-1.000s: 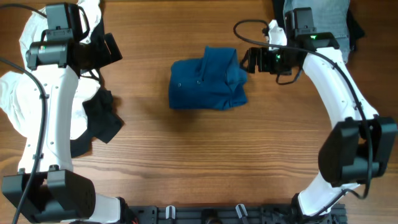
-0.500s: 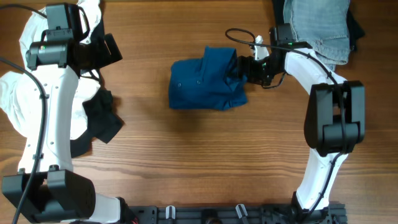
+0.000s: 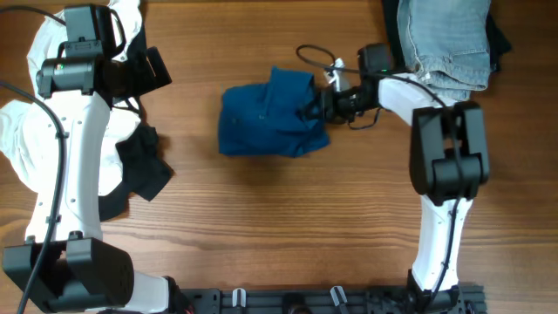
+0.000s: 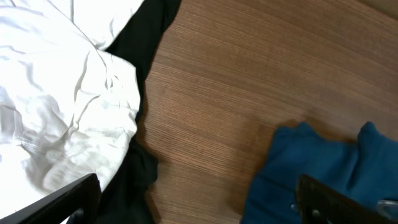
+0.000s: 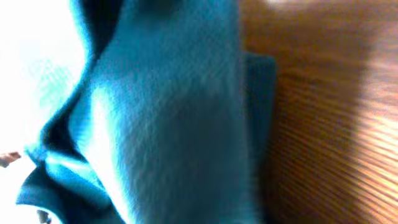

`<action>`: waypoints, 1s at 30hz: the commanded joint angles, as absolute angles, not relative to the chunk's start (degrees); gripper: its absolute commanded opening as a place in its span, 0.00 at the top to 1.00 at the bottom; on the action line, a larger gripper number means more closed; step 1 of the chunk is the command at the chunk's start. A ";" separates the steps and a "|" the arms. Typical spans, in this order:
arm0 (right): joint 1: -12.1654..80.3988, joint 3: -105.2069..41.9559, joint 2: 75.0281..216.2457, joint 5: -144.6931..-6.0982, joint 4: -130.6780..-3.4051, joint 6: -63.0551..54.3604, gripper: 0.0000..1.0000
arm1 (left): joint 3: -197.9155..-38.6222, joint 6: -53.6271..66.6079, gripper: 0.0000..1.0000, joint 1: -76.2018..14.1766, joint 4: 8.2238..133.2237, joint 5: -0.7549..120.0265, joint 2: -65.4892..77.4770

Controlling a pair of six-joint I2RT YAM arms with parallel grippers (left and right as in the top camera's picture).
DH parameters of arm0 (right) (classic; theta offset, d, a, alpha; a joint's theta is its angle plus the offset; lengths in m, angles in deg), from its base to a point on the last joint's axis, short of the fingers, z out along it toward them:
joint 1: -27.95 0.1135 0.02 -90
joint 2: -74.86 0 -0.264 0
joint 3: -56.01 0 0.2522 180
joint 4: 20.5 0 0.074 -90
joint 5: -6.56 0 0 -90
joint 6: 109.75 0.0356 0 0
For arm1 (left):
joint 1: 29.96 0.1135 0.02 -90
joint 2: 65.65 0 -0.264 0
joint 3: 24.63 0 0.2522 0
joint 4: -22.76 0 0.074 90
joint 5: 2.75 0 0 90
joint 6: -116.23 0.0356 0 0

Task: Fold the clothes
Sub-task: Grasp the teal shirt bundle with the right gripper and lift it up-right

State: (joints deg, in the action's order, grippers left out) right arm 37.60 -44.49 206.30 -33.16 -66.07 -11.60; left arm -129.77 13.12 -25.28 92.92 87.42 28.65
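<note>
Well, your wooden table [image 3: 261, 227] fills the overhead view, and the biggest cloth on it is the white garment [image 3: 17, 148], heaped along the left edge under the left arm. Next in size is the dark-blue shirt [image 3: 266, 126], which lies bunched in a rough rectangle slightly left of the table's middle, with a raised fold at its upper right corner. A pale grey-blue garment [image 3: 445, 39] sits at the top right corner with dark cloth under its right side. The black garment [image 3: 144, 166] lies crumpled against the white one's right side, well apart from the shirt. Your right gripper [image 3: 321, 105] is at the shirt's right edge, on the fabric; its wrist view shows only blurred blue cloth and a strip of wood, so you cannot tell whether its jaws are closed on anything. Your left gripper [image 4: 198, 186] hangs over the table's upper left with its 2 fingers [image 4: 68, 199] spread wide and nothing between them.
</note>
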 commanded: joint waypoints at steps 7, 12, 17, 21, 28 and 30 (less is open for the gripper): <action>39.15 -44.60 210.08 -31.02 -63.86 -11.95 0.96 | -129.90 14.04 0.00 -24.82 92.81 87.98 29.70; 38.15 -45.93 201.34 -29.40 -63.71 -8.02 0.96 | -129.92 14.02 0.00 -24.82 92.74 87.98 29.87; 38.15 -45.93 190.30 -29.68 -60.85 0.66 0.96 | -129.92 14.02 0.00 -24.82 92.77 87.98 29.87; 38.15 -45.93 183.46 -31.78 -57.39 6.49 0.96 | -129.92 14.02 0.00 -24.82 92.74 87.98 29.87; 37.73 -45.93 177.21 -33.22 -51.08 12.26 0.96 | -129.90 14.04 0.00 -24.82 92.74 87.98 29.87; 36.75 -45.93 176.95 -33.20 -48.30 14.54 0.96 | -129.92 14.04 0.00 -24.82 92.74 87.98 29.87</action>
